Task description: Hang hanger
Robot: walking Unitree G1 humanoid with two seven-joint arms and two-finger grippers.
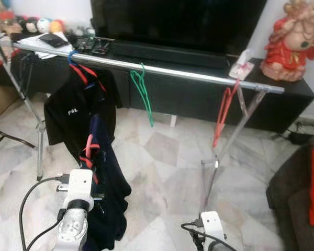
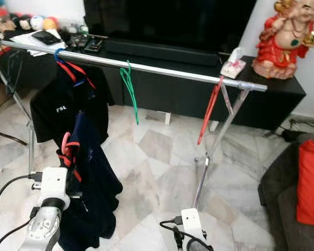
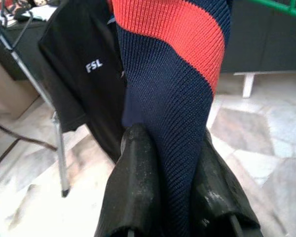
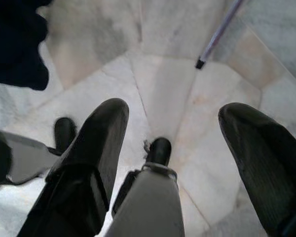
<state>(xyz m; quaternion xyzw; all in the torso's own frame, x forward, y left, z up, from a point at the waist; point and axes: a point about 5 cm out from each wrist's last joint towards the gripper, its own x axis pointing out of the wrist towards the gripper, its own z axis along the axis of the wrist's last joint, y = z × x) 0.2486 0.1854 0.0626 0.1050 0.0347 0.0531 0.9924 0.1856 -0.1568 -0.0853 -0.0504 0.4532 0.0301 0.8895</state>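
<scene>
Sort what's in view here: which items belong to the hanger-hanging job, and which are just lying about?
Part of the job:
left gripper, shut on the navy and red garment
pink hanger inside that garment
clothes rail

Just there:
black FSL shirt
green hanger
red hanger
red figurine
right gripper, idle, open
</scene>
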